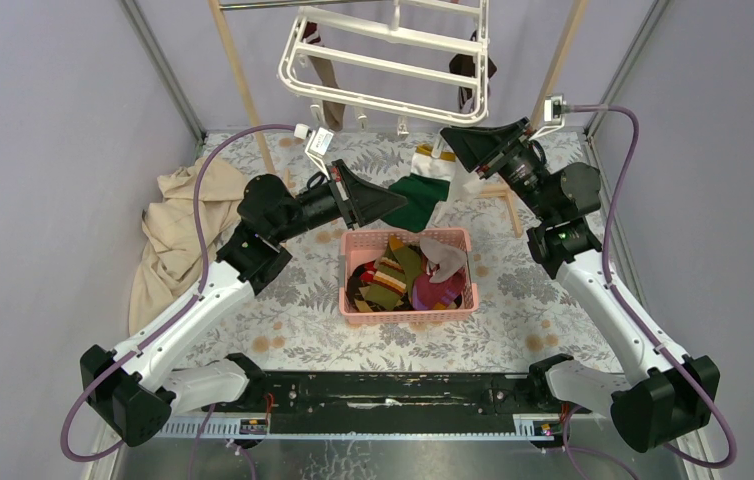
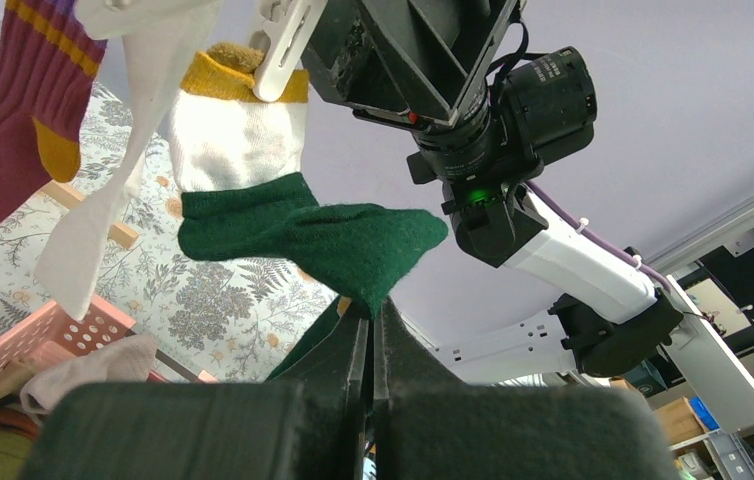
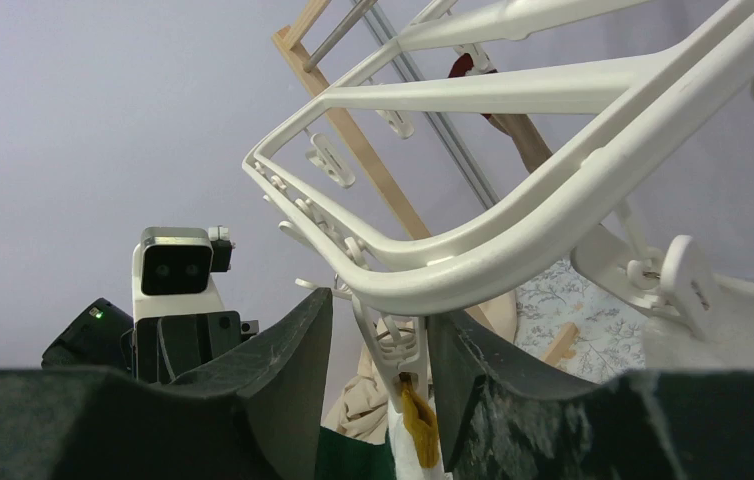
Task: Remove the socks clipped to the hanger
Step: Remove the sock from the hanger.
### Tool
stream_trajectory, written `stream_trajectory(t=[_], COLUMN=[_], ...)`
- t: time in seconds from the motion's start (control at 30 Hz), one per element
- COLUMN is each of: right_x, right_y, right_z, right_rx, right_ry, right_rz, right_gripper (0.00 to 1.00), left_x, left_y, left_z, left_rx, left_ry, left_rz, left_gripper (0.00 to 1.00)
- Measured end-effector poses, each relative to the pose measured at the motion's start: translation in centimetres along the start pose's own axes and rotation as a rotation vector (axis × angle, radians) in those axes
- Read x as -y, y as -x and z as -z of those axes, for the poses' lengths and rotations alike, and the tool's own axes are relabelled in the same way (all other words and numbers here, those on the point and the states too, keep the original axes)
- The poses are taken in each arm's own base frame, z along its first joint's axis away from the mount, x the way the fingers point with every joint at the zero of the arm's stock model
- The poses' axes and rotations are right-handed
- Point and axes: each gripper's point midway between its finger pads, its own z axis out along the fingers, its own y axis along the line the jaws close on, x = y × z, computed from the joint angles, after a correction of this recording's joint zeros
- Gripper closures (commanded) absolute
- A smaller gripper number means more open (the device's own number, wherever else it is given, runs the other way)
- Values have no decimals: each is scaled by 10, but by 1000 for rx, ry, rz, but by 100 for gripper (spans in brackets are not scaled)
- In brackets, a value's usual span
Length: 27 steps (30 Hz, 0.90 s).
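Observation:
The white hanger (image 1: 383,60) hangs over the table's far side. One of its clips (image 3: 398,345) bites the yellow cuff (image 3: 418,420) of a white and green sock (image 2: 303,235). My left gripper (image 2: 375,305) is shut on that sock's green toe, below and left of the clip. My right gripper (image 3: 381,320) stands open around the clip, with the right finger (image 3: 473,370) against it and the left finger (image 3: 293,360) a little apart. A maroon sock (image 2: 13,110) with yellow stripes hangs further back. Brown (image 1: 331,95) and dark (image 1: 473,70) socks hang from the hanger's back side.
A pink basket (image 1: 408,312) holding several loose socks sits mid-table, just under the green sock. A beige cloth (image 1: 178,230) lies heaped at the left. Wooden poles (image 1: 243,85) of a frame rise on both sides of the hanger.

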Motion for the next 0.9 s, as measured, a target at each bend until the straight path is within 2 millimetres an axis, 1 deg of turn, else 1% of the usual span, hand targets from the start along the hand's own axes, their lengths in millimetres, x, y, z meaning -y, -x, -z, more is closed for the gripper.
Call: stream_trajectory(t=[0.1,0.23,0.43,0.53,0.63,0.77,0.9], right_x=[-2,0,0,1,2,3,7], right_y=[0,-3,-5,-5,-4,-4,-5], right_z=[-1,-2,-3,-4,-4,-4,-4], right_rx=[-1,-6,-14,-13,-6,-3,-5], right_ry=[3,-11,-17,-22,-29,-34,-52], right_rz=[11,13,27,32,35,35,37], right_gripper=[58,64,84,91,96,99,100], left_x=[0,0,0,0,0,3,7], left_y=[0,0,0,0,0,1,-2], left_z=[0,0,0,0,0,3,14], left_rx=[0,-1,-1,-1,-1,2,2], left_ry=[0,-1,0,0,0,-1,10], left_rz=[0,0,0,0,-1,-7,-22], left_gripper=[100,100,100,100,100,100,100])
